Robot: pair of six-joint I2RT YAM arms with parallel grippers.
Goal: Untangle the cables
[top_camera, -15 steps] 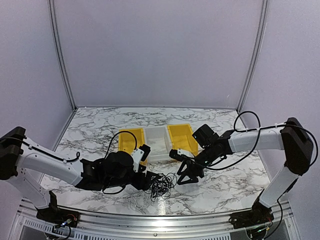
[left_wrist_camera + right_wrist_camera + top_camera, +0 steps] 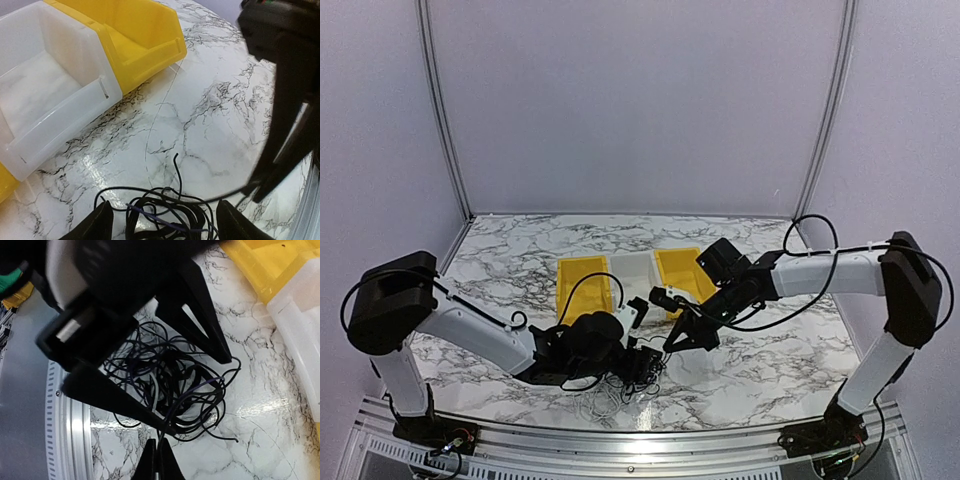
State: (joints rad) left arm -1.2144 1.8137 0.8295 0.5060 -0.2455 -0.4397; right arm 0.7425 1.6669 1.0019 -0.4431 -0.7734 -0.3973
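The cables [image 2: 625,382] lie in a black tangle on the marble near the front edge, with a pale strand [image 2: 590,405] trailing to the left. My left gripper [image 2: 645,365] hangs over the tangle. In the left wrist view its open jaws [image 2: 165,220] straddle the heap of cables [image 2: 167,212] without gripping it. My right gripper [image 2: 672,343] sits just right of the pile. In the right wrist view the right gripper [image 2: 157,452] is shut on a thin dark strand that runs up into the cables [image 2: 175,380]. That strand curves slackly from the right gripper [image 2: 257,189].
Behind the tangle stand three bins in a row: a yellow bin [image 2: 580,282], a white bin [image 2: 632,272] and a second yellow bin [image 2: 682,270]. The metal rail [image 2: 70,415] of the table's front edge lies close to the pile.
The right gripper has closed on a strand and shifted left toward the pile. The left arm has swung in over the tangle.
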